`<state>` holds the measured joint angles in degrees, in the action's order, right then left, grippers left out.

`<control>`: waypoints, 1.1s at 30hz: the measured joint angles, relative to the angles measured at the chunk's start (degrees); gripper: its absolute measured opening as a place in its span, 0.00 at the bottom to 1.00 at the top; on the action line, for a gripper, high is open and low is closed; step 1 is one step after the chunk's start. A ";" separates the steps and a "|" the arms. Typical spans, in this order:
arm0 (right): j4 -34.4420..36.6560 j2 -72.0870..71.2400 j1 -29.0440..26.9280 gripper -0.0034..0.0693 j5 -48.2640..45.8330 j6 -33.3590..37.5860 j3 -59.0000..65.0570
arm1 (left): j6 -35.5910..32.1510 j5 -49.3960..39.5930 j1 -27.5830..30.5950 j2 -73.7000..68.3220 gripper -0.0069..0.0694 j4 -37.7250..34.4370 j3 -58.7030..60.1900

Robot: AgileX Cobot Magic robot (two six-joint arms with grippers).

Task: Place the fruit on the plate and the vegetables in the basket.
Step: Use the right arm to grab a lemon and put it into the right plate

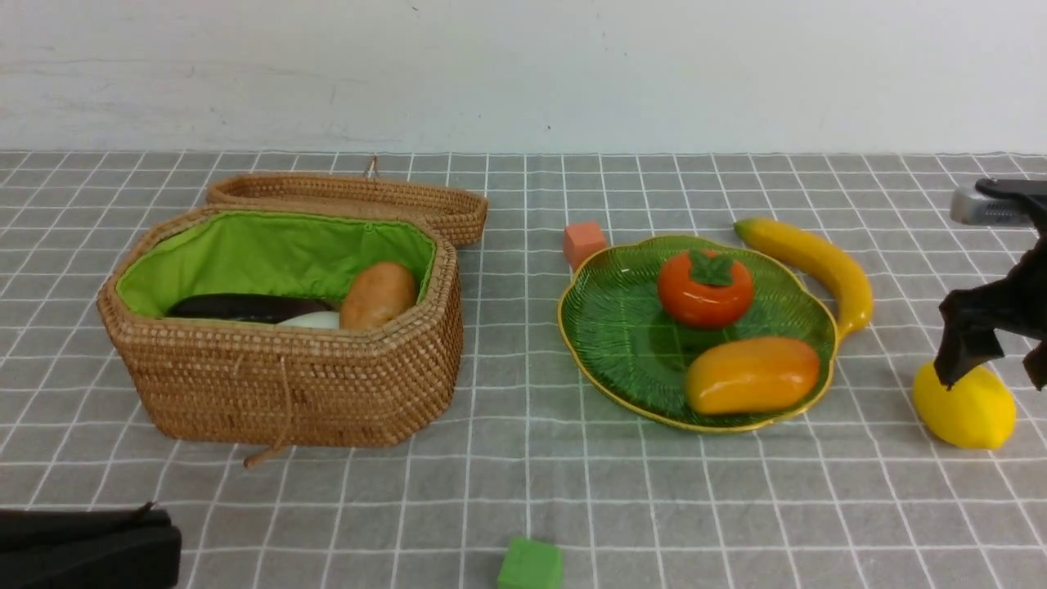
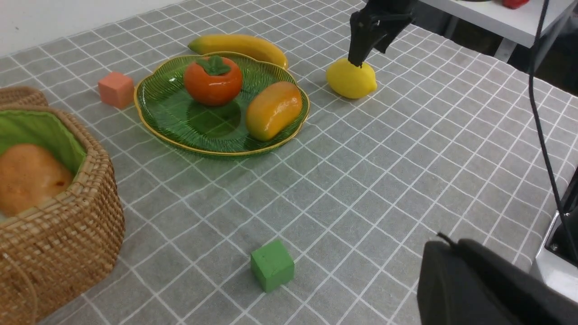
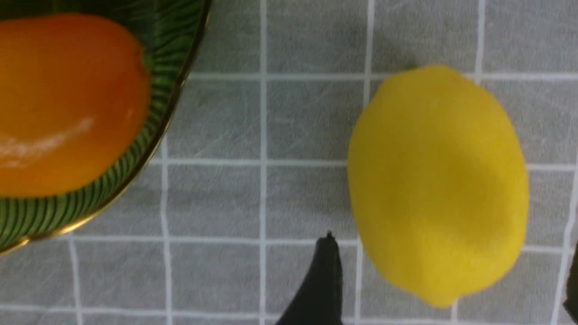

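You have the basket (image 1: 286,384) at left, with eggplant (image 1: 245,307), radish (image 1: 315,321) and potato (image 1: 378,294) inside. At right, the plate (image 1: 622,327) carries persimmon (image 1: 705,290) behind mango (image 1: 752,375). The banana (image 1: 818,262) lies just behind its right rim, and the lemon (image 1: 969,409) lies further right.

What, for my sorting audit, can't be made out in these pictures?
- Radish: front view, only a white sliver shows; the basket wall hides the rest.
- Left end effector: left wrist view, cut off by the bottom edge; jaws unseen.
- Lemon contact: front view, the right end effector covers its top; touching or not is unclear.
- Mango: right wrist view, blurred, cut by the edge.
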<state>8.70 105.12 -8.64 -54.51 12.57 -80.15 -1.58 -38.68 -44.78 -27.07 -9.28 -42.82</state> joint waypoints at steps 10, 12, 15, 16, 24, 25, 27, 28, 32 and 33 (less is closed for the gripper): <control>0.29 9.74 -0.39 0.93 5.78 3.85 0.01 | 0.05 -0.97 0.00 0.00 0.08 0.00 0.00; 0.29 10.03 -0.39 0.89 5.60 3.85 0.01 | 0.05 -0.98 0.00 0.00 0.08 0.00 0.00; 0.50 10.03 -0.27 0.85 4.64 3.73 -0.25 | 0.05 -1.08 0.00 0.00 0.08 0.00 0.00; 0.50 10.03 -0.27 0.85 4.45 3.60 -0.30 | 0.05 -1.08 0.00 0.00 0.08 0.00 0.00; 1.53 0.72 6.04 0.85 -7.93 -3.86 -6.64 | 1.58 -1.13 0.00 0.00 0.08 2.37 0.00; 2.14 -1.47 7.78 0.85 -8.88 -4.00 -7.50 | 2.40 -1.13 0.00 0.00 0.08 3.53 0.00; 4.80 -5.19 14.48 0.85 -9.72 -3.46 -11.10 | 7.11 -1.25 0.00 0.00 0.08 9.28 0.00; 5.07 -5.60 15.11 0.85 -9.77 -3.36 -11.50 | 7.68 -1.26 0.00 0.00 0.08 9.87 0.00; 8.94 -5.38 27.79 0.85 -10.14 -1.67 -22.29 | 22.91 -1.49 0.00 0.00 0.08 23.58 0.00; 9.03 -4.66 29.73 0.85 -10.42 -1.54 -24.49 | 25.34 -1.66 0.00 0.00 0.08 25.94 0.00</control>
<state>17.73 100.46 21.09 -64.93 11.03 -104.64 23.76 -40.33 -44.78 -27.07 16.66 -42.82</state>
